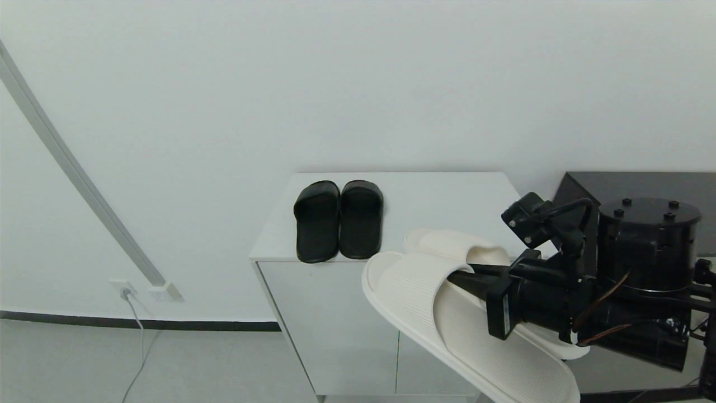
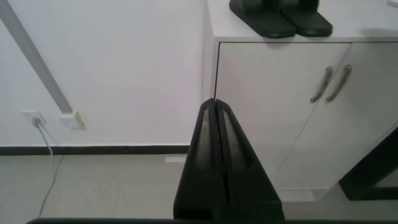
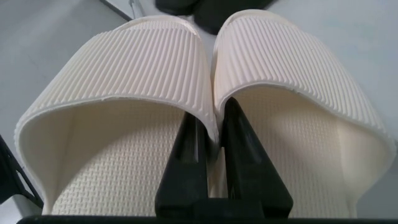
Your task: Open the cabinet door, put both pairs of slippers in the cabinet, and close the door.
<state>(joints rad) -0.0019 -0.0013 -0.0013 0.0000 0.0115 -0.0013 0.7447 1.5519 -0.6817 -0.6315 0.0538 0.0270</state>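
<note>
A pair of black slippers (image 1: 338,219) lies side by side on top of the white cabinet (image 1: 335,324), near its front edge. They also sit at the cabinet's top edge in the left wrist view (image 2: 280,15). Both cabinet doors are closed, and their two handles (image 2: 329,82) meet at the middle. My right gripper (image 1: 464,277) is shut on a pair of white ribbed slippers (image 1: 425,291), holding them in the air by the cabinet's right front corner. Its fingers (image 3: 186,155) pinch the touching inner sides of the white slippers (image 3: 205,81). My left gripper (image 2: 216,109) is shut and empty, low in front of the cabinet's left side.
A wall socket with a grey cable (image 1: 124,289) is low on the wall left of the cabinet, below a slanting grey trunking strip (image 1: 72,168). A dark surface (image 1: 643,184) adjoins the cabinet on the right. Bare floor (image 2: 112,186) lies to the left.
</note>
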